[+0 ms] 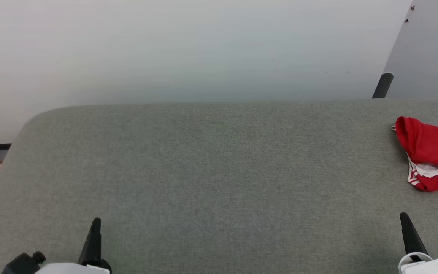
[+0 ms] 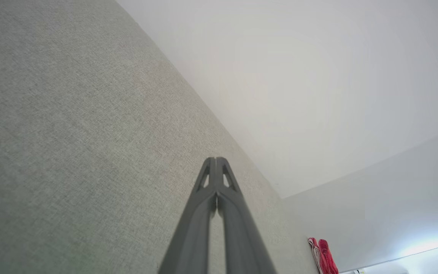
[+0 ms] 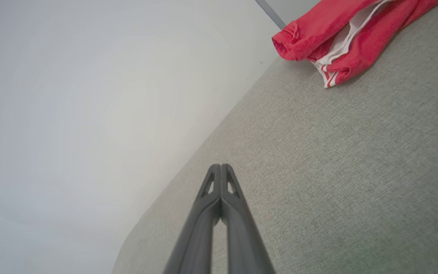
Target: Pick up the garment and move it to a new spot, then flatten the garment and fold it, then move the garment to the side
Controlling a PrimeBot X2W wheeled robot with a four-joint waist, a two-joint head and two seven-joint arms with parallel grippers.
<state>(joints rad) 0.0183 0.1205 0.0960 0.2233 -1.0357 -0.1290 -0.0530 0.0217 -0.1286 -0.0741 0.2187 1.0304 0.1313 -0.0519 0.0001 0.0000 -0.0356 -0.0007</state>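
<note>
The right gripper (image 1: 404,217) sits over the grey fabric surface (image 1: 219,171) with its two dark fingers pressed together and nothing between them. The left gripper (image 1: 96,222) is closed and empty in the same way, well apart from it on the other side of the surface. Neither set of tips touches the fabric. The garment (image 1: 430,154) lies bunched on the surface ahead of the right gripper's tips and a little to their outer, right side, clear of the fingers, with bare grey fabric between. Along the right gripper's own fingers (image 3: 238,228), the garment (image 3: 340,34) is beyond the tips and off to the right. It shows a rolled red end near the surface's far edge, and a white panel with red-and-white striped trim on the side nearer the gripper. From the left gripper (image 2: 216,160) the garment (image 2: 323,255) is far off to the right, a small red fold at the distant end of the surface.
</note>
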